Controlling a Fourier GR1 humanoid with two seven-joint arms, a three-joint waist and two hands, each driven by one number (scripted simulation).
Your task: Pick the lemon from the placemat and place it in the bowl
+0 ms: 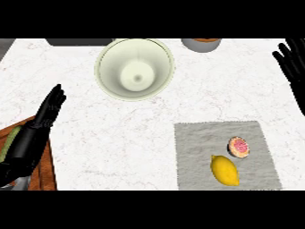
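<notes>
The table (82, 134) is a white marbled surface that fills most of the head view. A grey placemat (201, 147) lies flat on it at the 5 o'clock position of the view. The lemon (225, 170) lies on the placemat near its lower edge, with its long axis running roughly from 11 o'clock to 5 o'clock. A halved pink citrus fruit (239, 147) sits on the placemat at 1 o'clock from the lemon, just beside it; contact between the two cannot be determined. The bowl (135, 68), pale green and empty, stands on the table at 11 o'clock from the placemat, well apart from it. A grey round container (201, 44) shows partly at the top edge, at 2 o'clock from the bowl. The right hand (301, 67) is at the 2 o'clock position of the view, fingers straight and spread, holding nothing, well apart from the lemon. The left hand (51, 107) is at the 9 o'clock position, fingers straight and held together, pointing toward 12 o'clock, holding nothing. A wooden board (46, 172) shows at 7 o'clock, partly covered by the left forearm.
</notes>
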